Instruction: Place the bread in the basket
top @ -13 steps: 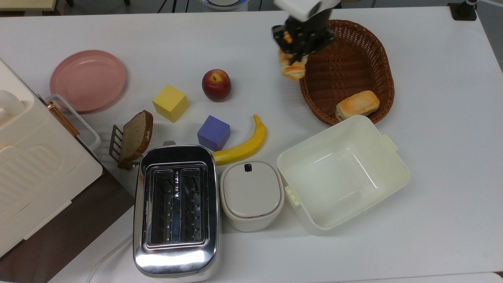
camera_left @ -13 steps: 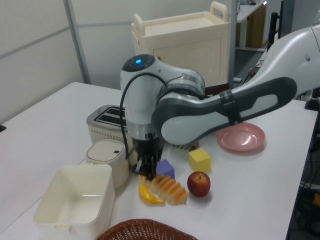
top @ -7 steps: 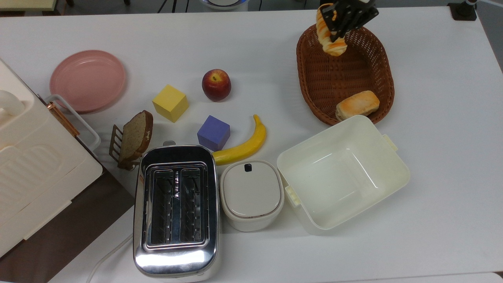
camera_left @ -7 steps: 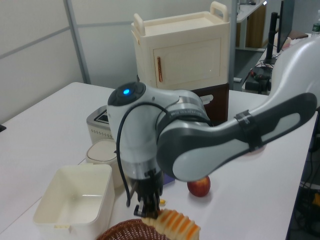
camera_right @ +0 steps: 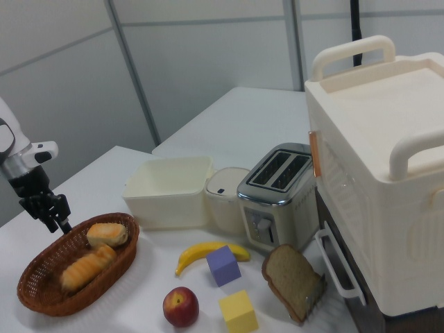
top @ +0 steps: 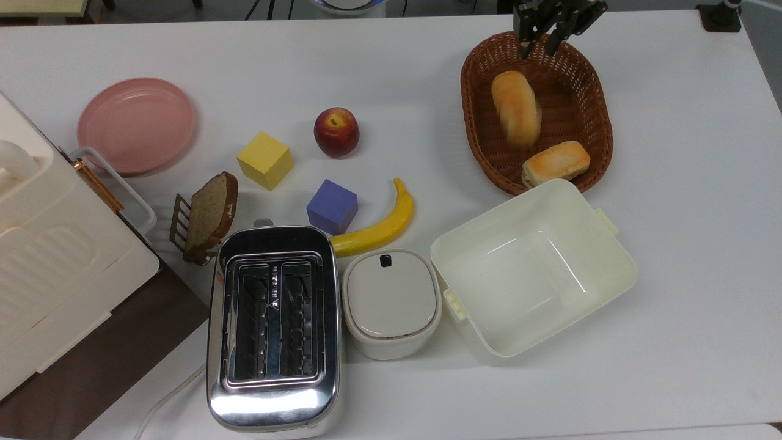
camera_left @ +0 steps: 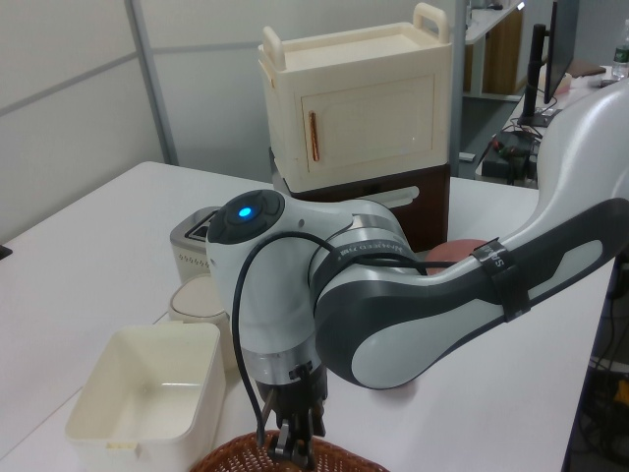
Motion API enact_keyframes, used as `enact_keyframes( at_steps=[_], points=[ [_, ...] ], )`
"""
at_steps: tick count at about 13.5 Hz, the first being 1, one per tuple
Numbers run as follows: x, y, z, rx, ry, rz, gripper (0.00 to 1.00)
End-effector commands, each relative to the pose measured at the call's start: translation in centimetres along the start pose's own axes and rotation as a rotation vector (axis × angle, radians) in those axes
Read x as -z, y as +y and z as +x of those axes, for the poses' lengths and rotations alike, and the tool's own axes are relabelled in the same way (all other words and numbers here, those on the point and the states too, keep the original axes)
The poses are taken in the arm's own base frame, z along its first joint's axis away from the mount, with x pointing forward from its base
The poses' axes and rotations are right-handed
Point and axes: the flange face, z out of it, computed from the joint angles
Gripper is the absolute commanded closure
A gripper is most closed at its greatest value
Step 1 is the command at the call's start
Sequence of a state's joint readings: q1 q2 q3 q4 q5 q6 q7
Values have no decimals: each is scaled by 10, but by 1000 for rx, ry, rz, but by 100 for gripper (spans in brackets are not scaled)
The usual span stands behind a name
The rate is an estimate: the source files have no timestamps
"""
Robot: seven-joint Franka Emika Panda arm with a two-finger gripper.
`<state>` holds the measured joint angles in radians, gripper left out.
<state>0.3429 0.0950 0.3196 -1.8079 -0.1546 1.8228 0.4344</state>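
- Judging task basically done: bread point(top: 516, 116) lies inside basket point(top: 595, 91), nothing gripping it.
- Top view: bread sits mid-basket toward 9 o'clock side, long axis approx 12-to-6; looks smeared, may not be settled yet.
- Bun point(top: 556, 162) at basket's 5 o'clock, close to bread; can't tell if touching.
- Jaws point(top: 540, 38) released, empty, over basket's 12 o'clock rim, clear of bread.
- Right view: bread point(camera_right: 87, 268) on basket floor, jaws point(camera_right: 57, 220) above far rim.
- Left to do, imo: retract arm, confirm bread stays put.
- Tub point(top: 537, 269) at basket's 6 o'clock on worktop point(top: 684, 244), nothing in it.
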Motion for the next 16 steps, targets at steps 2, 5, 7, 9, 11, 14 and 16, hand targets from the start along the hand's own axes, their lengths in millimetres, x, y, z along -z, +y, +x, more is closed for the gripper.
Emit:
enact_keyframes(
  at_steps=[2,5,7,9,11,14,16],
  points=[
    [3,4,-4,-11,-2,-19,0],
    [21,63,5,-156,16,-22,0],
    [36,119,4,-263,11,-46,0],
    [40,204,2,-378,5,-96,0],
    [47,297,-4,-443,0,-92,0],
    [66,392,-26,-531,10,-41,0],
    [84,415,-39,-541,40,55,0]
  ],
)
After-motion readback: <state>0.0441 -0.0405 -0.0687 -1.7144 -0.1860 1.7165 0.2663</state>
